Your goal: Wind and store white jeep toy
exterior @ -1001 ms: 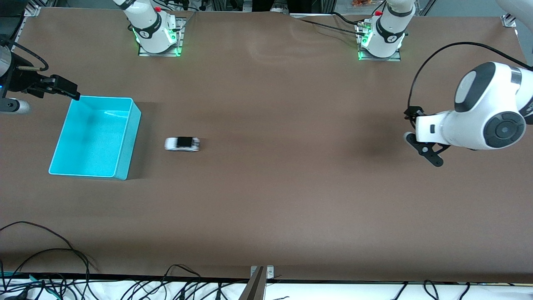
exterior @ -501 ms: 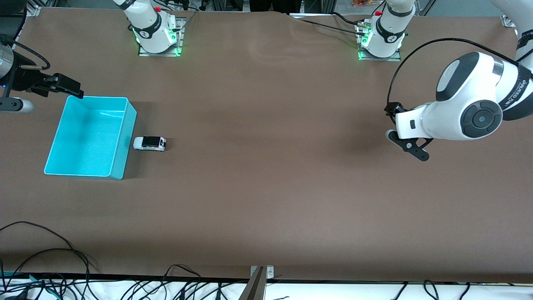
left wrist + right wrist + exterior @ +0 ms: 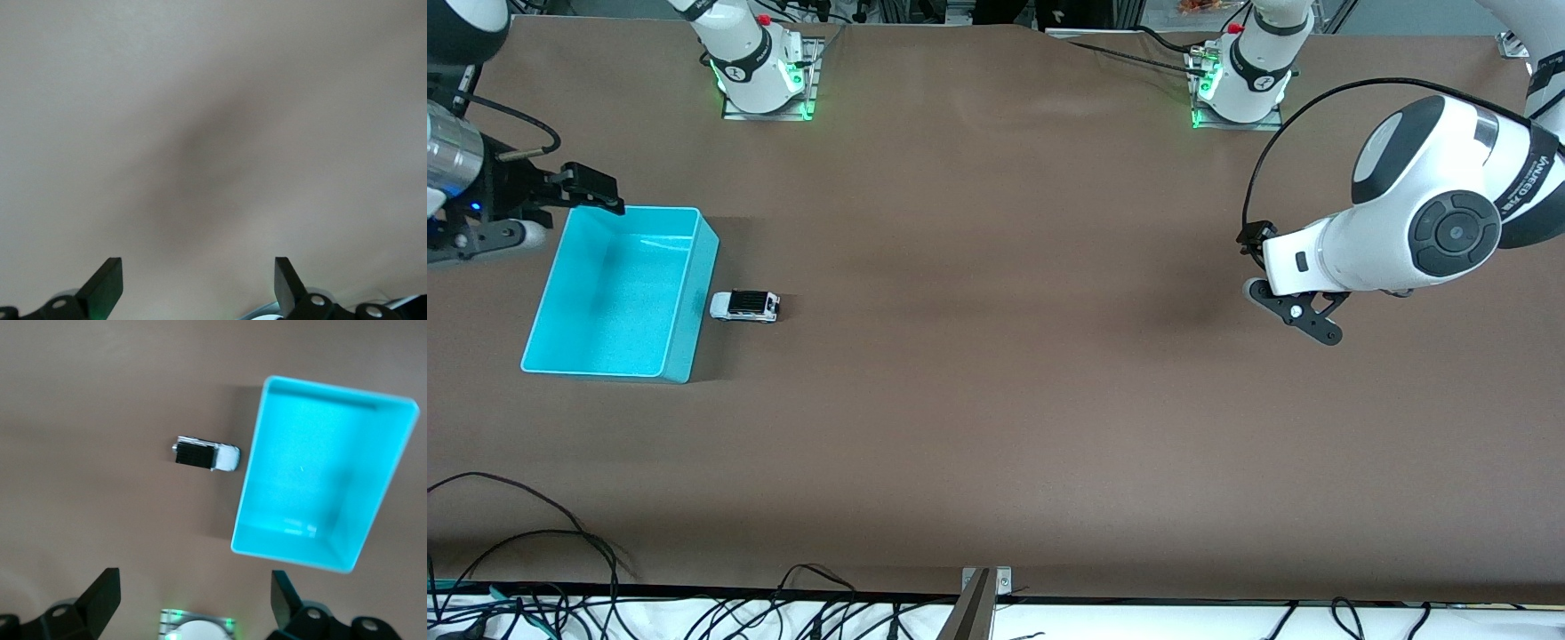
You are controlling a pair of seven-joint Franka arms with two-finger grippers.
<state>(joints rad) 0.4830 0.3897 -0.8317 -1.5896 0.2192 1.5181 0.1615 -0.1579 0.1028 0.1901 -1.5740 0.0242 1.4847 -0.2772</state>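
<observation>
Brown matte table [image 3: 996, 400]: boxy white jeep toy [image 3: 745, 306] beside cyan bin [image 3: 680, 333].

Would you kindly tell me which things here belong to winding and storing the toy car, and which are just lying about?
Belong to the job:
- white toy car, on the table against the bin's wall
- cyan bin, empty
- right gripper, open, over the bin's corner
- left gripper, open, over bare table

Lying about:
- cables along the table's near edge

Even, fairly bright overhead light falls on the brown table [image 3: 996, 400], and the cyan bin [image 3: 685, 302] casts a soft shadow toward the white jeep toy [image 3: 745, 306]. The bin's floor carries a pale glint near its wall. The left wrist view is soft, with only a diffuse dark shadow.
</observation>
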